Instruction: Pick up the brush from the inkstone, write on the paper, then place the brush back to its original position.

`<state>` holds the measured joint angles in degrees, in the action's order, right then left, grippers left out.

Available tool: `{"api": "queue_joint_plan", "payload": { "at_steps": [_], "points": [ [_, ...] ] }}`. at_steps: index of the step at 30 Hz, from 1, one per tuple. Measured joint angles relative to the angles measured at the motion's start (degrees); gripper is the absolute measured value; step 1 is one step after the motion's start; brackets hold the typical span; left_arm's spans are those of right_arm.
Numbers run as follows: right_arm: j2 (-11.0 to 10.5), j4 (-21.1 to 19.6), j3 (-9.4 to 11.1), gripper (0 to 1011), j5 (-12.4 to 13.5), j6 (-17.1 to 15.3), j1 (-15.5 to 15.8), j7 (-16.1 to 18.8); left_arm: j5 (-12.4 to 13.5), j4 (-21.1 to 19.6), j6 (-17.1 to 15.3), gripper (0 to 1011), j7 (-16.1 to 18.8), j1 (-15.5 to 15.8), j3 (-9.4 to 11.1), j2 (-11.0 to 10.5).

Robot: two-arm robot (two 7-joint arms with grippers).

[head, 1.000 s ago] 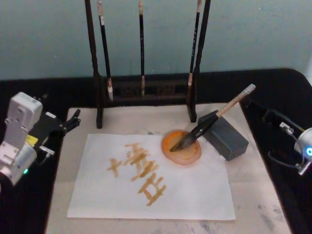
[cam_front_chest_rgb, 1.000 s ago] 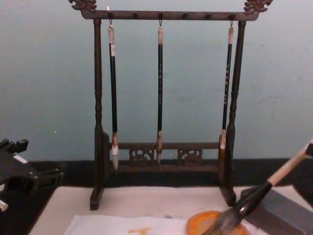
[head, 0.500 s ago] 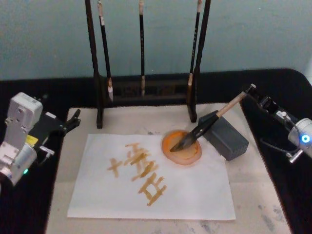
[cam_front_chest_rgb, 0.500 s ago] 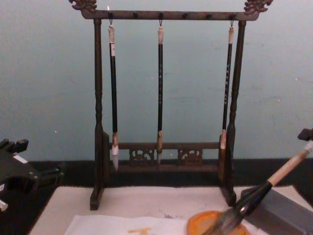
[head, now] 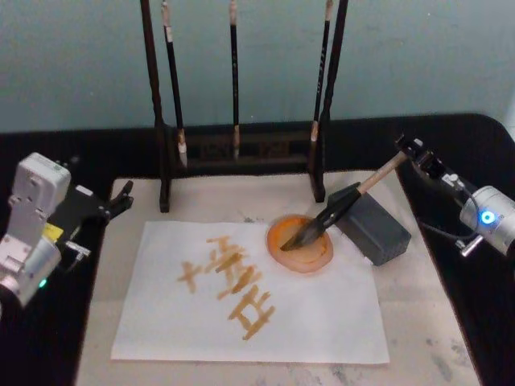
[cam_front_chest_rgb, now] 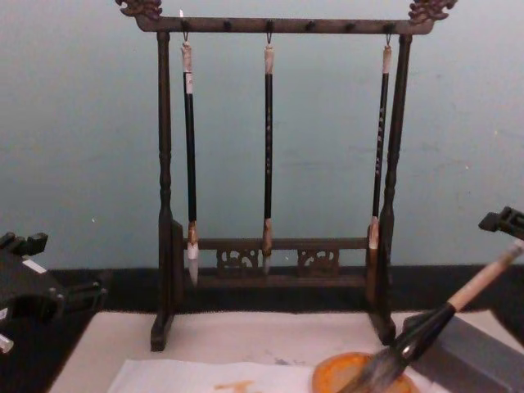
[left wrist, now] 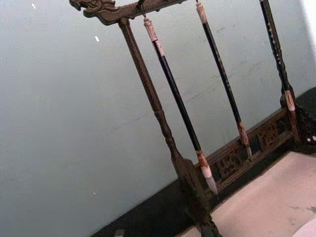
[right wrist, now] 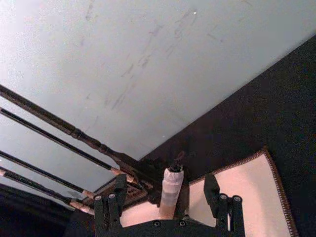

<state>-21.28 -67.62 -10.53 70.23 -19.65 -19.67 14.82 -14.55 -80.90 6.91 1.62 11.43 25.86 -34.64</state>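
1. Jaws. The right gripper [right wrist: 166,181] had its jaws spread, one to each side of the top end of the brush [head: 346,200]. The handle stood between them with a gap on both sides, so nothing was pinched. The gripper sat up and to the right of the inkstone [head: 315,256], beyond the grey block [head: 378,231].
2. Left gripper [head: 121,197]. It was parked well apart to the left of the inkstone, off the edge of the felt mat [head: 418,338]. It was spread.
3. Brush. Its bristles lay in the inkstone and its ferrule leaned on the grey block, just beside the inkstone's right side. The prop probably kept the wet tip in the dish and lifted the handle end clear of the mat, where jaws could straddle it.
4. Paper [head: 322,322]. It spread over the felt mat from the inkstone toward the robot and to the left, so a loaded brush would need only a short carry. Several orange-yellow strokes were on it, so the writing looked at least partly done.
5. Rack [head: 241,149]. It stood behind the inkstone with the slim brushes [head: 234,72] hanging tip-down, presumably as spares out of the working area.
6. Counts — one large brush, three slim brushes, one inkstone, one grey block, one sheet of paper, one mat, one rack, two grippers.
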Motion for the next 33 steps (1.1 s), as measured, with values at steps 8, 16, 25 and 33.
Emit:
{"api": "queue_joint_plan", "payload": {
  "at_steps": [8,16,25,33],
  "points": [
    [0.0,-0.3,0.1,1000,0.0,0.0,0.2,0.0,0.0,0.0,0.0,1009,0.0,0.0,0.0,0.0],
    [-0.1,-0.5,0.2,883,0.0,-0.1,0.3,0.0,0.0,0.0,0.0,1010,0.0,0.0,0.0,0.0],
    [-0.1,-0.6,0.2,620,0.0,-0.1,0.4,0.0,0.0,0.0,0.0,1009,0.0,0.0,0.0,0.0],
    [-0.1,-0.6,0.3,353,0.0,-0.1,0.4,0.0,0.0,0.0,0.0,1010,0.0,0.0,0.0,0.0]
  ]
}}
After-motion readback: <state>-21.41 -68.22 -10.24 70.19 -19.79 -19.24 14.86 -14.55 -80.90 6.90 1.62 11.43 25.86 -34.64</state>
